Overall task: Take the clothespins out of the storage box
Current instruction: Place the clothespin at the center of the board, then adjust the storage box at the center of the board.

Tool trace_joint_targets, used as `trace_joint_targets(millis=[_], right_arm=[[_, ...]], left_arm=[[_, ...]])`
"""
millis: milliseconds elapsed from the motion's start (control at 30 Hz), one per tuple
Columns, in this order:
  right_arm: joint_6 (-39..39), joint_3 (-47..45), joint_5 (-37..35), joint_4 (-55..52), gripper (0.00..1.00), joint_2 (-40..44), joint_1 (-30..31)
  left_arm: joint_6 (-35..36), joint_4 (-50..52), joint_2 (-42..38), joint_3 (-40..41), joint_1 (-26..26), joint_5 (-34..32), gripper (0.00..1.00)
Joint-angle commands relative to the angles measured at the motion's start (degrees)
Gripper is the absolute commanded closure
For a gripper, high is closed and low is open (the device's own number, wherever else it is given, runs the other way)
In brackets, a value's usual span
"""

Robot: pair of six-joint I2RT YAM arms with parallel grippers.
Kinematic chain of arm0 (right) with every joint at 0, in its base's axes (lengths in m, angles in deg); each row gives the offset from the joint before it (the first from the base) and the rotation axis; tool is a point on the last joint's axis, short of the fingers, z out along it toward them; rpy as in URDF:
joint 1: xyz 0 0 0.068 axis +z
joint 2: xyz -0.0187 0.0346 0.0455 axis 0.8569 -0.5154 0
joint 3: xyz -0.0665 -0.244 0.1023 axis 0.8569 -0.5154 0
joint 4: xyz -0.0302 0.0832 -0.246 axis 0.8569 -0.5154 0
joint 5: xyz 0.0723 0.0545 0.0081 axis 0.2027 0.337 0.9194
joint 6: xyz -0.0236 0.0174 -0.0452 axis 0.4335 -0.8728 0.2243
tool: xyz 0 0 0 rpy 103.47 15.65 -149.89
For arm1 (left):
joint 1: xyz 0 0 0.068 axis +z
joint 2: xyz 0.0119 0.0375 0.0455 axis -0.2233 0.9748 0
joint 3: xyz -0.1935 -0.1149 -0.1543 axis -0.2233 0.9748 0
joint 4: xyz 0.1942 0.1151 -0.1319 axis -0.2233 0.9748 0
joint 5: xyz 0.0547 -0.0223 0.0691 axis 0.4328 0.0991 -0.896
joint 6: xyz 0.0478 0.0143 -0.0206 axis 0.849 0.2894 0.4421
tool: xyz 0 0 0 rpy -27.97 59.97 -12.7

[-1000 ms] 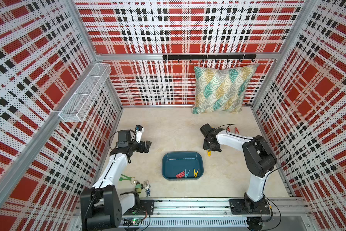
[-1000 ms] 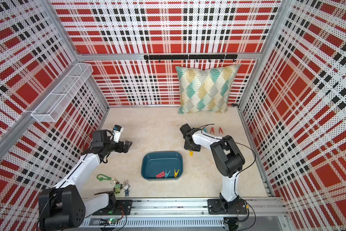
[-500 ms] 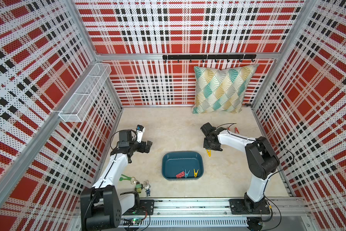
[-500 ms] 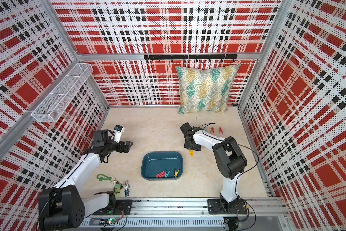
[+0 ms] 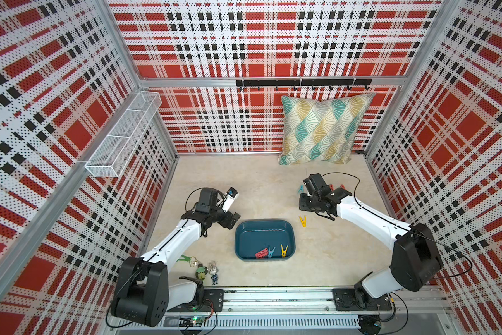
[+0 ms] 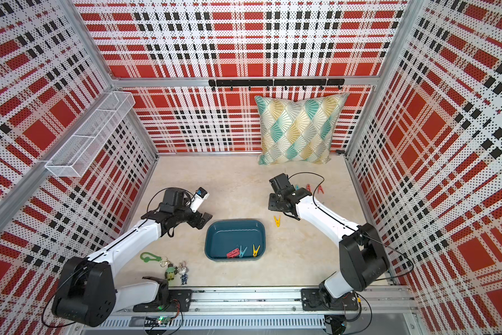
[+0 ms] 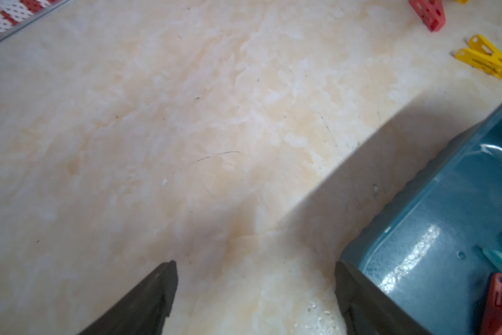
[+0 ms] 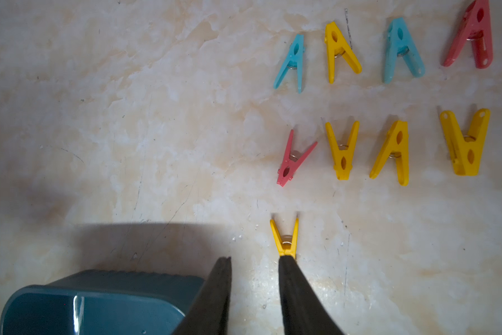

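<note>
The dark teal storage box [image 5: 244, 232] [image 6: 215, 235] lies on the marble floor between my arms. Its near right corner holds three clothespins: red [image 5: 261, 253], teal [image 5: 271, 251] and yellow [image 5: 284, 251]. My left gripper [image 5: 232, 220] [image 7: 254, 265] is wide open and empty beside the box's left end [image 7: 447, 232]. My right gripper [image 5: 306, 204] [image 8: 254, 261] is open with bare floor between its fingers. A yellow clothespin [image 8: 284, 240] [image 5: 302, 221] lies on the floor at one fingertip. Several more clothespins [image 8: 342, 150] lie in rows beyond it.
A patterned pillow [image 5: 322, 130] leans on the back wall under a black hook rail [image 5: 302, 82]. A white wire basket [image 5: 122, 136] hangs on the left wall. A green clip with keychain figurines [image 5: 197, 264] lies by the left arm's base.
My right gripper's jaws have parted and its elbow has swung toward the right wall. My left gripper has moved right, closer to the box.
</note>
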Motion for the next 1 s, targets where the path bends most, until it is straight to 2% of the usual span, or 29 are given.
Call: trace_joint_targets(millis=[0, 233, 400, 433, 600, 633, 700, 767, 867, 967], right_arm=[[1.82, -2.94, 1.16, 2.19, 0.67, 3.16, 0.33], [1.97, -6.58, 5.15, 4.44, 0.67, 7.21, 0.42], [3.3, -6.19, 5.55, 4.82, 0.66, 7.66, 0.42], [3.51, -5.99, 5.63, 4.81, 0.67, 7.41, 0.42], [3.92, -5.94, 6.94, 5.52, 0.68, 6.58, 0.5], [4.01, -6.09, 7.04, 5.61, 0.68, 6.66, 0.5], [4.11, -6.39, 7.06, 5.56, 0.68, 6.93, 0.5], [4.19, -6.82, 7.06, 5.56, 0.68, 7.33, 0.5], [4.15, -7.45, 7.55, 5.86, 0.68, 7.9, 0.55], [4.05, -7.72, 8.73, 6.02, 0.69, 8.26, 0.59]], left_arm=[[3.92, 2.65, 2.24, -2.47, -3.83, -0.13, 0.11], [5.33, 7.26, 9.14, -6.04, -9.34, 0.7, 0.16], [5.41, 8.37, 13.83, -7.67, -10.46, 0.24, 0.29], [5.41, 8.6, 14.4, -7.97, -10.48, 0.32, 0.33], [5.33, 9.31, 16.01, -9.01, -10.44, 0.76, 0.64], [5.37, 9.55, 16.16, -9.17, -10.39, 0.81, 0.68], [5.65, 10.08, 16.28, -9.35, -10.25, 1.1, 0.69], [6.11, 10.82, 16.42, -9.6, -10.19, 1.47, 0.77], [6.87, 12.52, 16.81, -10.39, -10.15, 1.91, 0.97], [7.82, 14.26, 17.16, -11.16, -10.15, 2.08, 1.0]])
